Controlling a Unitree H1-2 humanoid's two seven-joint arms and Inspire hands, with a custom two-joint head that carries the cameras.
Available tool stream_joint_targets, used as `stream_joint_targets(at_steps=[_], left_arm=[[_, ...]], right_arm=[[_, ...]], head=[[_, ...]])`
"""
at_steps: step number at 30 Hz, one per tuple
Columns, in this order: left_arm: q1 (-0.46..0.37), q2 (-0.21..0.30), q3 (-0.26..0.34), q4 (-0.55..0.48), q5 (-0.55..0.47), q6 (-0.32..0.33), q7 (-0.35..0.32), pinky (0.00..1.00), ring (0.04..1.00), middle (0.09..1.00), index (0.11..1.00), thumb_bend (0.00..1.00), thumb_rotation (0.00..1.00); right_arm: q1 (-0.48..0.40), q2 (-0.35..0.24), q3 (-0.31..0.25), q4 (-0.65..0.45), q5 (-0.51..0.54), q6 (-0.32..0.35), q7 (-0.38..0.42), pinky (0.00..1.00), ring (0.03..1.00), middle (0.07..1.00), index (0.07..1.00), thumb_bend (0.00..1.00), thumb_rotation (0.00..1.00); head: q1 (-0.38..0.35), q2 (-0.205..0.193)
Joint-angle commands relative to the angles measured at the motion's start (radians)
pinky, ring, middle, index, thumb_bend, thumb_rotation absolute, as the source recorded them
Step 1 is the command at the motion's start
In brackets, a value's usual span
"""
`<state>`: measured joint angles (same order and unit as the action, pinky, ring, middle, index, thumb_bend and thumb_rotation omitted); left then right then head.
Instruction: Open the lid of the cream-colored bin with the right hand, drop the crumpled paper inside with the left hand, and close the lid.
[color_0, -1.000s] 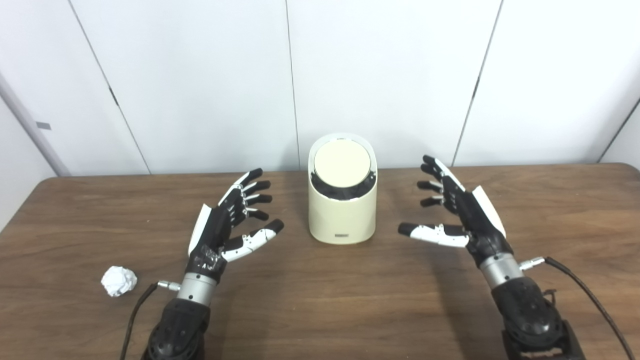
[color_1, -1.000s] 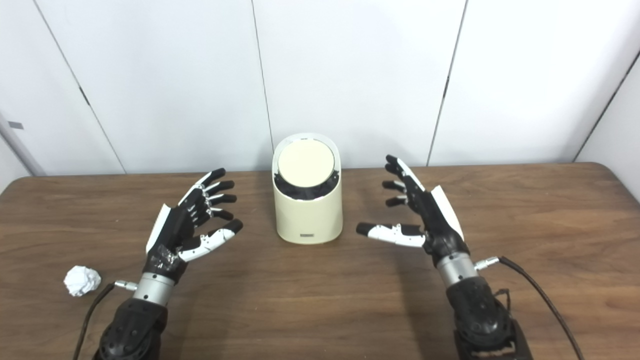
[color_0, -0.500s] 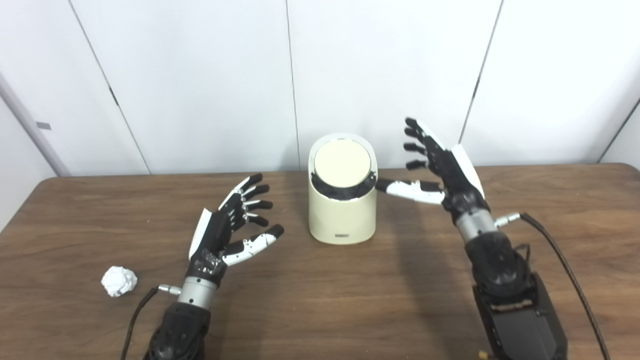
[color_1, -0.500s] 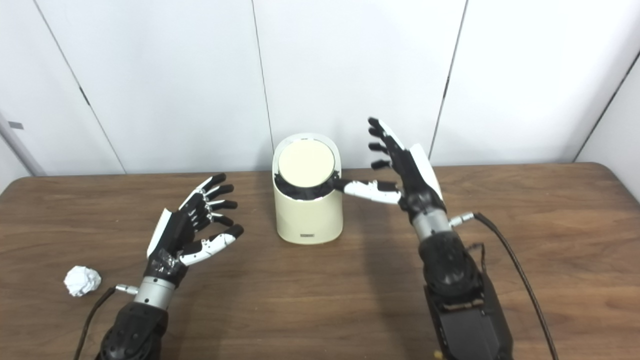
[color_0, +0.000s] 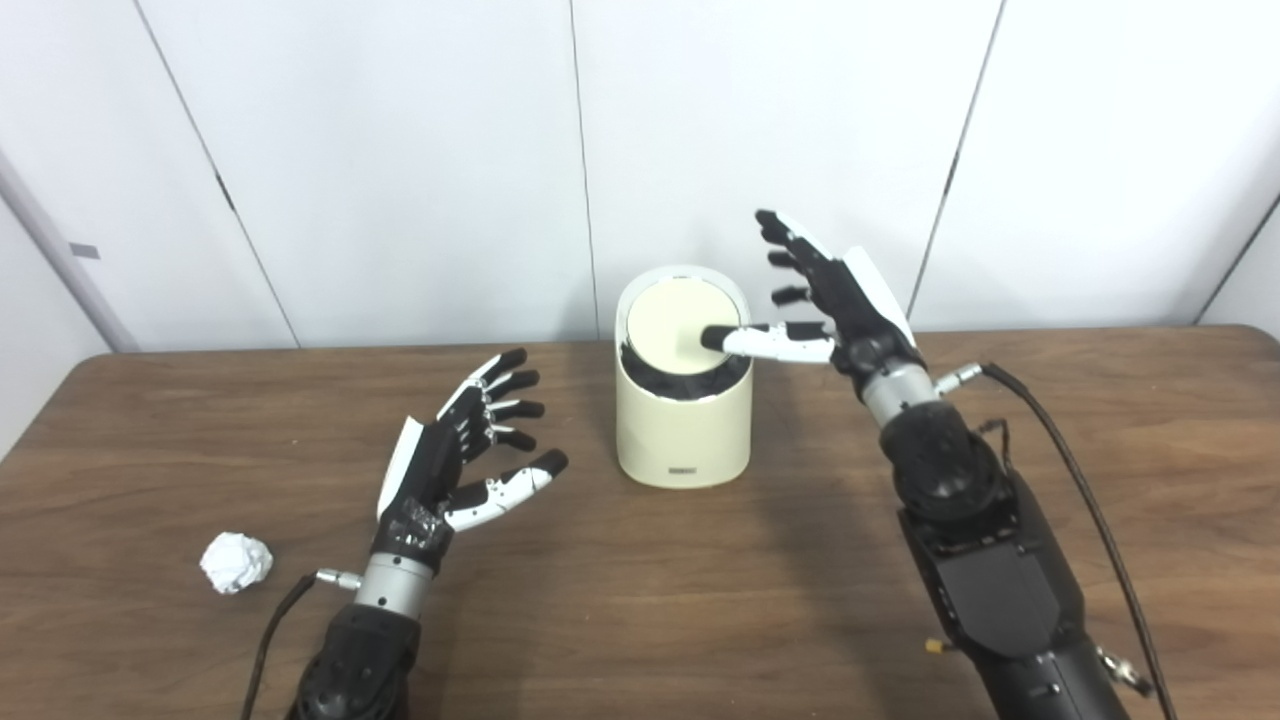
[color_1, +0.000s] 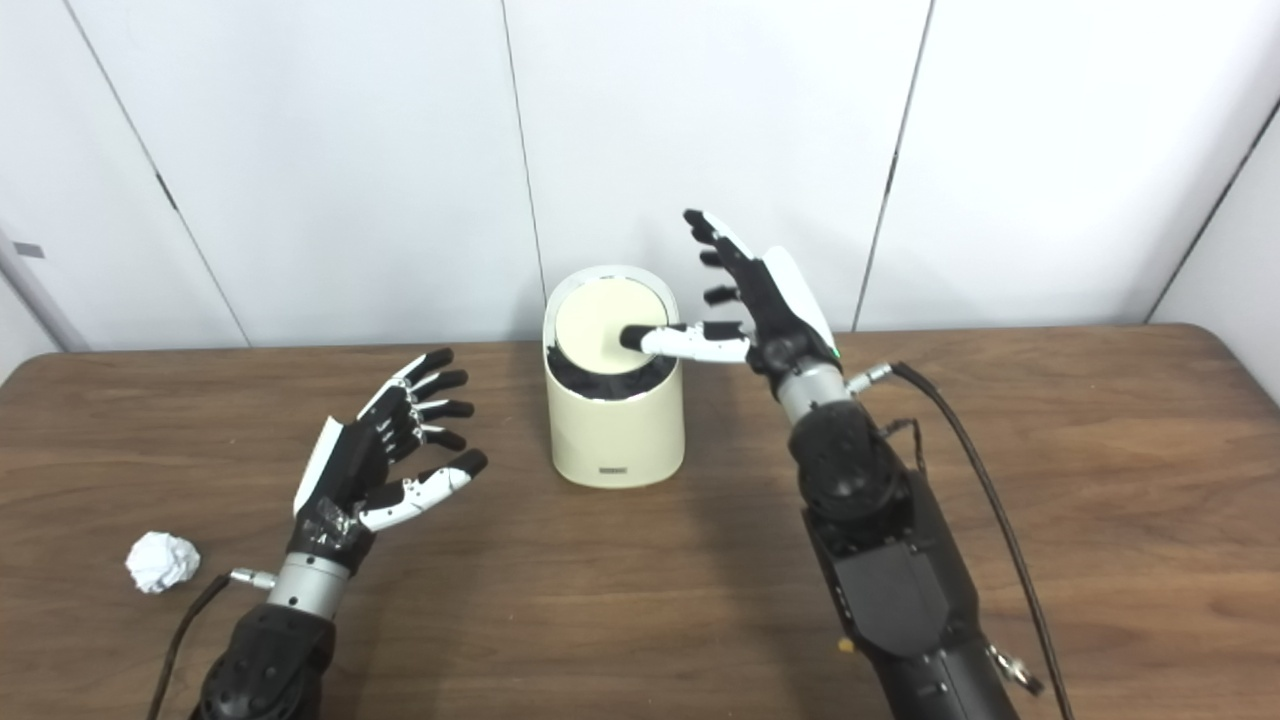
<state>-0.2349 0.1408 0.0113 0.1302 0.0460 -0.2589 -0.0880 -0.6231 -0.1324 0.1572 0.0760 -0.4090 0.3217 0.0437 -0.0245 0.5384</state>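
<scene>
The lid (color_0: 683, 317) of the bin (color_0: 684, 430), near the tabletop's back edge, has the thumb of the spread right hand (color_0: 835, 300) hovering over it. Nothing is being held; the paper (color_0: 236, 562) is lying near the front-left corner beside the open left hand (color_0: 450, 465).

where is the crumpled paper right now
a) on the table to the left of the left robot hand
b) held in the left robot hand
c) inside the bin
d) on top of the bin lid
a: the crumpled paper lies on the table, apart from the open left robot hand.
</scene>
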Motion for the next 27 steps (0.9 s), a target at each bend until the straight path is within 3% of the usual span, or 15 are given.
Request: stream_joint_targets(at_steps=[1, 6, 17, 27], left_arm=[[-0.026, 0.007, 0.004, -0.024, -0.006, -0.020, 0.006, 0.59, 0.741, 0.839, 0.903, 0.66, 0.16], [-0.026, 0.007, 0.006, -0.030, -0.008, -0.021, 0.004, 0.60, 0.746, 0.845, 0.906, 0.65, 0.15], [-0.024, 0.003, 0.004, -0.040, -0.002, -0.017, 0.009, 0.61, 0.748, 0.838, 0.902, 0.66, 0.17], [-0.021, 0.002, 0.008, -0.047, -0.010, -0.010, 0.009, 0.60, 0.748, 0.838, 0.903, 0.65, 0.15]], right_arm=[[-0.065, 0.002, 0.014, -0.010, -0.039, 0.017, -0.013, 0.73, 0.881, 0.918, 0.915, 0.91, 0.41], [-0.086, 0.012, 0.030, 0.021, -0.068, 0.030, -0.024, 0.66, 0.845, 0.904, 0.904, 0.94, 0.39], [-0.111, -0.004, 0.090, 0.052, -0.151, 0.032, -0.010, 0.71, 0.876, 0.927, 0.930, 0.98, 0.39], [-0.101, -0.043, 0.132, 0.034, -0.226, 0.022, -0.010, 0.70, 0.871, 0.926, 0.946, 1.00, 0.28]], head=[[0.002, 0.006], [0.002, 0.008], [0.004, 0.017], [0.005, 0.023]])
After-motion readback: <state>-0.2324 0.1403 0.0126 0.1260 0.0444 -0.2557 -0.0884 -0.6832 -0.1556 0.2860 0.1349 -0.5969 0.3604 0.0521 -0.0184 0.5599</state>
